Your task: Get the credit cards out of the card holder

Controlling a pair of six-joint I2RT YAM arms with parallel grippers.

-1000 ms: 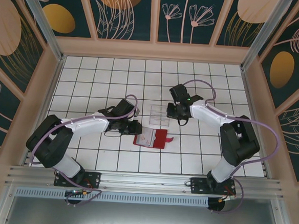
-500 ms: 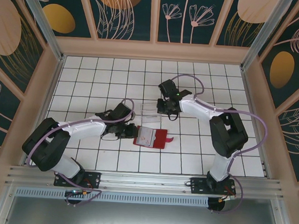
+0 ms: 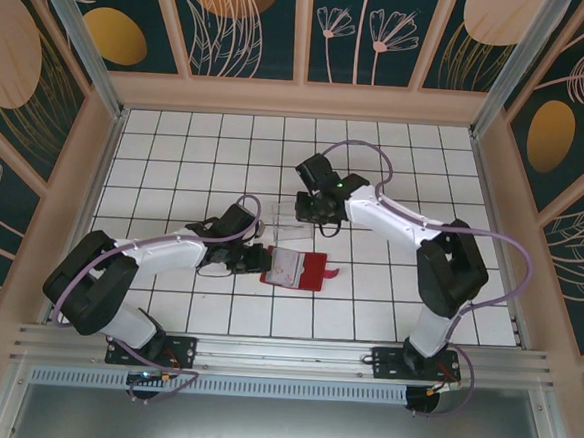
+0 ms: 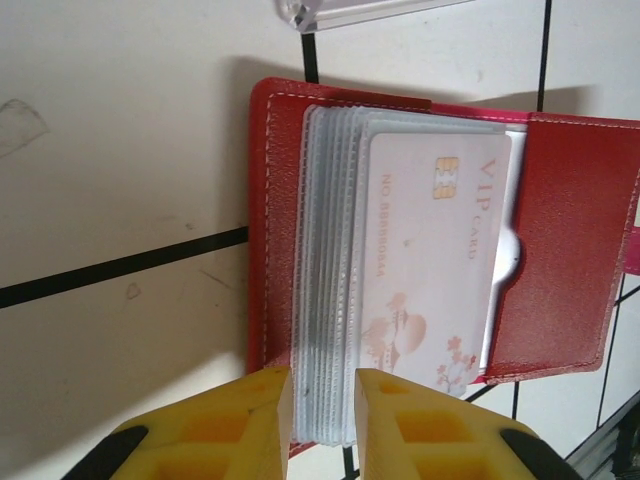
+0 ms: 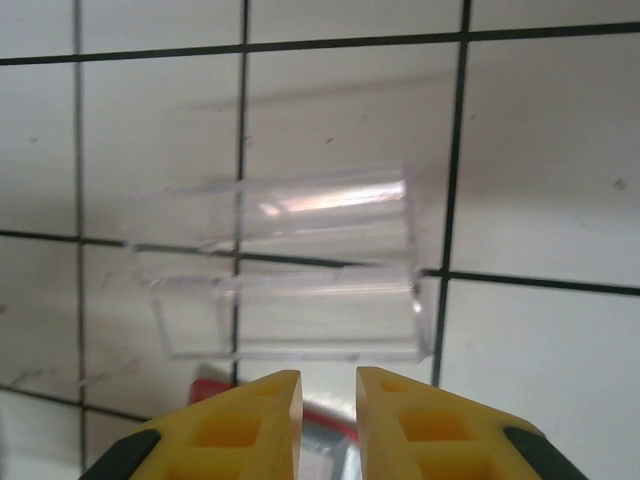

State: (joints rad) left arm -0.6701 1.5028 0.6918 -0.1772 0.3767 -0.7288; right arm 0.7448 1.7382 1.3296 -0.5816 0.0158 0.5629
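Card holder [image 3: 308,271] is lying open on the tiles [image 3: 176,151]; our left gripper is over its sleeve edge, slightly parted and empty. Our right gripper [image 5: 328,385] is hovering, narrowly parted and empty, over 1 clear tray [image 5: 300,300]. 1 credit card [image 4: 440,260] is showing inside the holder.

Our left gripper [image 4: 322,425] lies low, reaching right, hovering over the holder [image 4: 570,250] edge, jaws slightly parted, empty; our right gripper [image 5: 328,420] stretches forward-left, pointing down, jaws slightly parted, empty.
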